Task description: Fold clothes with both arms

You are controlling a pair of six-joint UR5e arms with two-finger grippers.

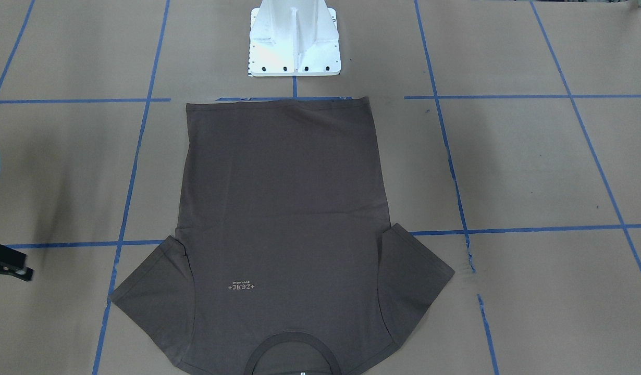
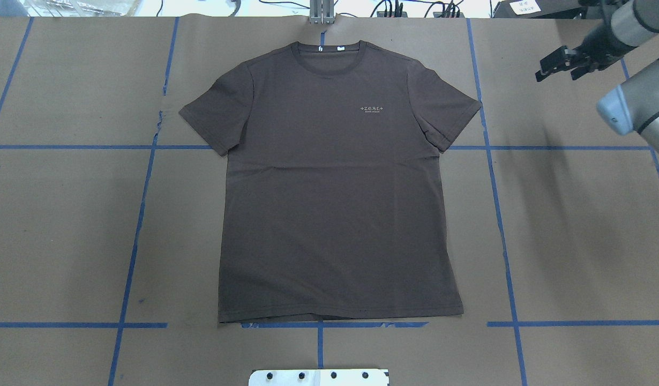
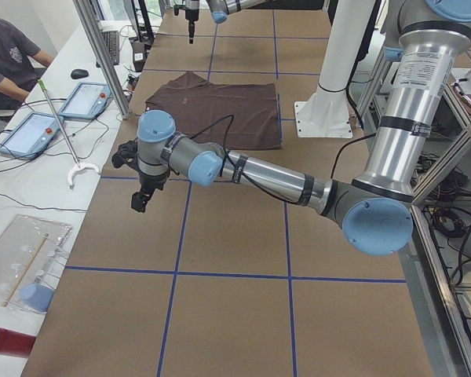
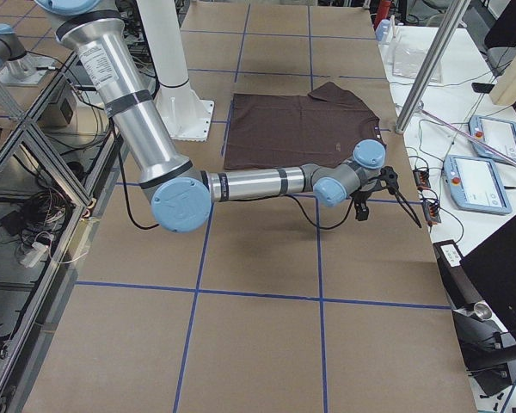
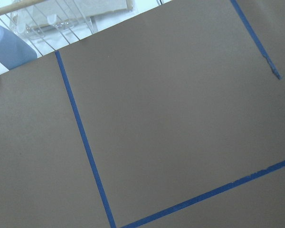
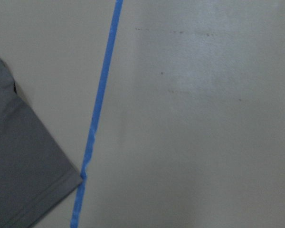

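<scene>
1. One dark grey-brown short-sleeved T-shirt (image 2: 335, 187) lies flat and front-up in the middle of the brown paper-covered desk (image 2: 576, 241), which is marked with blue tape lines.
2. Its ribbed round collar (image 2: 327, 53) points to the far edge. Its hem lies near the white metal pedestal base (image 1: 294, 41).
3. Small pale chest lettering (image 2: 373, 109) shows on the front, and both sleeves are spread out sideways.
4. The right silver-grey arm (image 4: 249, 182) reaches out low across the desk. Its black two-finger tool (image 2: 557, 72) hangs near the far edge, beyond the shirt's sleeve and clear of the cloth, and its fingers look spread, with nothing between them.
5. The left silver-grey arm (image 3: 267, 179) stretches out on the other side. Its black tool (image 3: 140, 200) points down above bare desk, well apart from the shirt, and whether it is spread or pressed together cannot be told.
6. In the right wrist view, a sleeve corner (image 6: 28, 180) touches a blue tape line.
</scene>
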